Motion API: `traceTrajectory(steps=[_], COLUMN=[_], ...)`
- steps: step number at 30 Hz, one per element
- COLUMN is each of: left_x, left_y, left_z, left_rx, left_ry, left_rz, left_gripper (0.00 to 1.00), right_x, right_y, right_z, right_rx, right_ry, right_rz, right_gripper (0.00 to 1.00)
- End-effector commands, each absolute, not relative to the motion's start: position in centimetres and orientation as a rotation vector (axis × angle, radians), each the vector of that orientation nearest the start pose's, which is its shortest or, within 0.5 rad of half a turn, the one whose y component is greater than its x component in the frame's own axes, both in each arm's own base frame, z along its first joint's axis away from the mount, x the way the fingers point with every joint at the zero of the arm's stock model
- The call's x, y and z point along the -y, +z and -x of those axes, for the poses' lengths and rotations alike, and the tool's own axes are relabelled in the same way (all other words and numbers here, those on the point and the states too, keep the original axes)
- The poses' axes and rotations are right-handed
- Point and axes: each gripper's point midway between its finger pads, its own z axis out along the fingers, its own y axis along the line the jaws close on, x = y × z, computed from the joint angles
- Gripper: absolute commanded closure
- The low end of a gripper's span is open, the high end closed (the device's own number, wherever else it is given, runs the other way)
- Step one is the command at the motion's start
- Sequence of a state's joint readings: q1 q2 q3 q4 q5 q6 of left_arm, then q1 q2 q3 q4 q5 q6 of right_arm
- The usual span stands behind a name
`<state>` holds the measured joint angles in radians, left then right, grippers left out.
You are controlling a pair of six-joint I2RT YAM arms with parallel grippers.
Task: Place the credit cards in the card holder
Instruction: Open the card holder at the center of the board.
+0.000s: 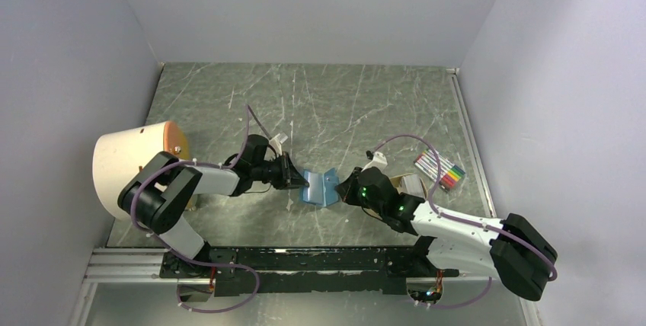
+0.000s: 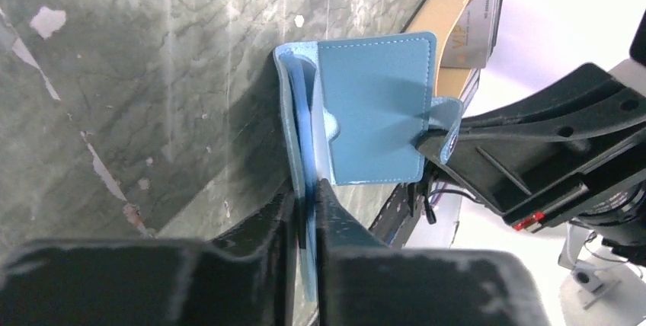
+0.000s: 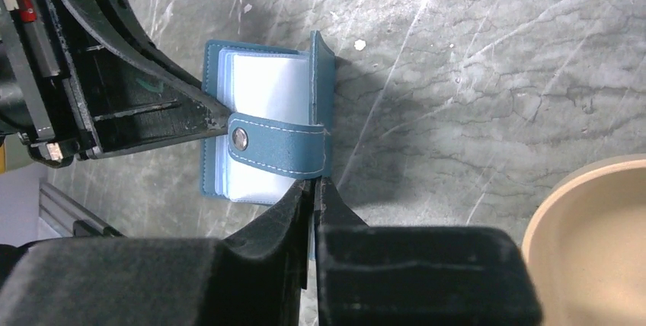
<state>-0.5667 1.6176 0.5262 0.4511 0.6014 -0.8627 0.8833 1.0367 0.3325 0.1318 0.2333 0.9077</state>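
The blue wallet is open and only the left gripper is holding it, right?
No. The wallet is open, but both grippers hold it: the left gripper pinches one cover, the right gripper the other. The right wrist view shows the second grip.

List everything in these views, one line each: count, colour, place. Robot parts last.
card holder: one, teal-blue, table centre, held open, clear sleeves inside
credit card: one visible, pale grey, on a tan piece beyond the holder; any others cannot be told
marker pack: one, multicoloured, right side of the table
tray: one, tan, right of the table's centre
table: one, green marbled
left pincer: one, black, shut on one cover of the holder
right pincer: one, black, shut on the other cover, by the snap strap
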Motion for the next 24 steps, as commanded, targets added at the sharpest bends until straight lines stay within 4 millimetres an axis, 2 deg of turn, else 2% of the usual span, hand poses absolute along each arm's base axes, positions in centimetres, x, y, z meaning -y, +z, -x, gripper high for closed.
traceTrajectory(steps=[1, 5, 8, 12, 17, 20, 24], left_x=[29.9, 29.2, 28.4, 27.5, 25.7, 25.3, 25.3], left_y=[6.4, 6.9, 7.5, 8.0, 7.5, 7.5, 7.3], left_z=[-22.1, -21.8, -21.7, -21.5, -21.5, -21.3, -20.7], left_rx=[-2.412, -2.467, -2.495, -2.538, -2.611, -2.629, -2.648], left_ry=[-1.461, -1.405, -1.337, -1.254, -1.086, -1.059, -1.078], left_rz=[-0.098, -0.059, -0.041, -0.009, 0.081, 0.099, 0.108], left_gripper=[0.91, 0.91, 0.91, 0.91, 0.91, 0.91, 0.91], right_x=[-22.9, -22.7, -23.6, -27.1, -32.1, -34.1, -34.7], right_y=[6.3, 7.9, 11.0, 14.8, 17.1, 16.7, 13.4], right_z=[-20.4, -20.7, -20.7, -19.4, -16.4, -15.6, -15.7], right_rx=[-2.257, -2.273, -2.28, -2.25, -2.203, -2.201, -2.247], right_ry=[0.745, 0.683, 0.692, 0.864, 1.005, 1.047, 0.994], right_rz=[-0.145, -0.098, -0.029, 0.079, 0.188, 0.225, 0.26], right_gripper=[0.86, 0.65, 0.59, 0.54, 0.51, 0.52, 0.53])
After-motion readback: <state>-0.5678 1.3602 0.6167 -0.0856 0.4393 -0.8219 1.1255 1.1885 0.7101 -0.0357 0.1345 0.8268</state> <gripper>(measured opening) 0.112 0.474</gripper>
